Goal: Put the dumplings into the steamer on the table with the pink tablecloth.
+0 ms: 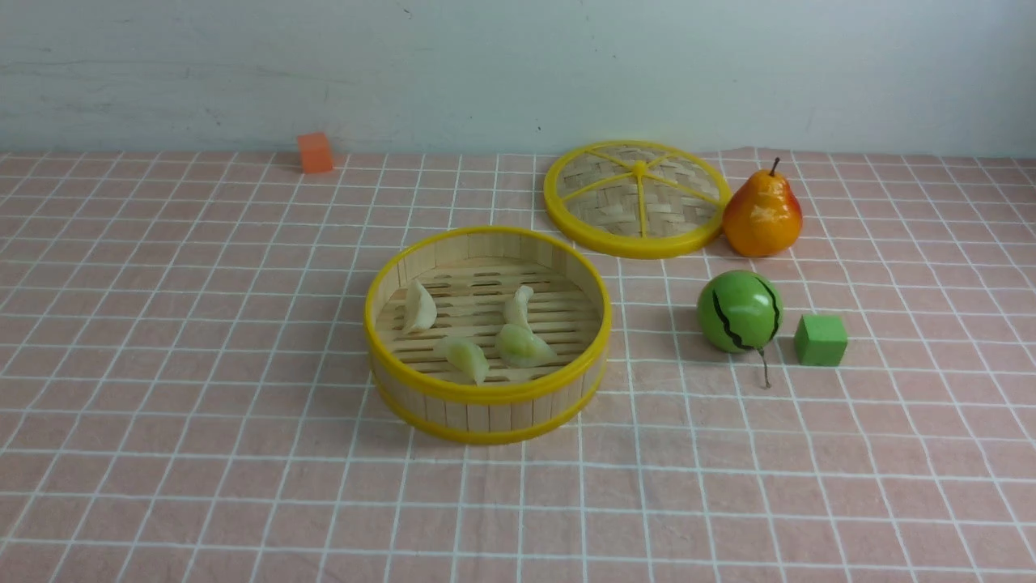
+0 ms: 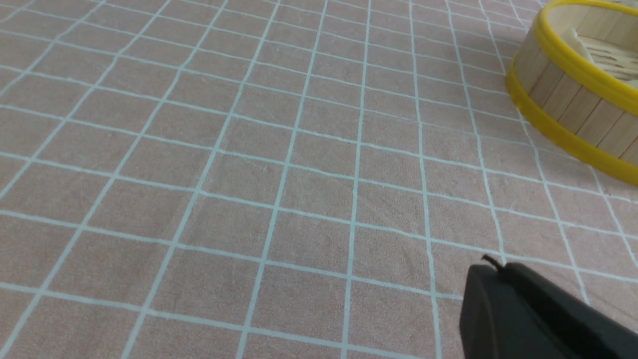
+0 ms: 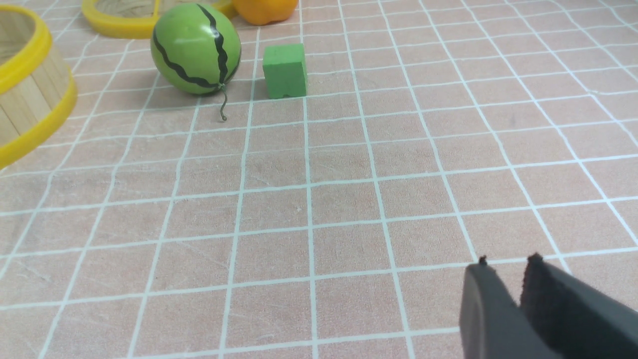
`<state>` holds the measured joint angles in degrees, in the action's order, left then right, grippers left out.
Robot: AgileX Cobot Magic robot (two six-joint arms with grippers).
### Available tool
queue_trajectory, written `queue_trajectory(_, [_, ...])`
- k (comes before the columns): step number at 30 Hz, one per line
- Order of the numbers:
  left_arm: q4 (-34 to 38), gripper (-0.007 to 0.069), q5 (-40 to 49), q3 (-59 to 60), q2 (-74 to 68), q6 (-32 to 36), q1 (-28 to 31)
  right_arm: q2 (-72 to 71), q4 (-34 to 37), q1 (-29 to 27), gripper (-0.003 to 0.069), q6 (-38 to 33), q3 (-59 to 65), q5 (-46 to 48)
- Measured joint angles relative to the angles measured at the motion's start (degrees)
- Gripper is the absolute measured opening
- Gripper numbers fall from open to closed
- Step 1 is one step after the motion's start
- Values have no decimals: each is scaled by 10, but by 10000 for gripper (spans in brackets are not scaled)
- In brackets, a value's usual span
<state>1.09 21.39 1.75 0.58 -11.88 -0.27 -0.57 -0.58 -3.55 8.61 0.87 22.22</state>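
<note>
At the lower right of the left wrist view, the left gripper [image 2: 491, 271] shows its fingers pressed together over bare pink tablecloth [image 2: 249, 174]; the right gripper [image 3: 506, 264], lower right of its own view, stands slightly parted and holds nothing. Neither arm appears in the front view. At that frame's centre, the steamer [image 1: 488, 394] holds all four dumplings [image 1: 477, 328] on its slatted floor, so the task appears complete. Each dumpling looks light, smooth and probably slippery; pinch across the plump body, not the thin pleated edge.
</note>
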Motion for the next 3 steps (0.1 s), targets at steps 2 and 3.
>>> queue_trajectory(2, [0,-11,0,0,0,0,0,0,0,0,123,0,0,0])
queue_trajectory(3, [0,-11,0,0,0,0,0,0,0,0,123,0,0,0])
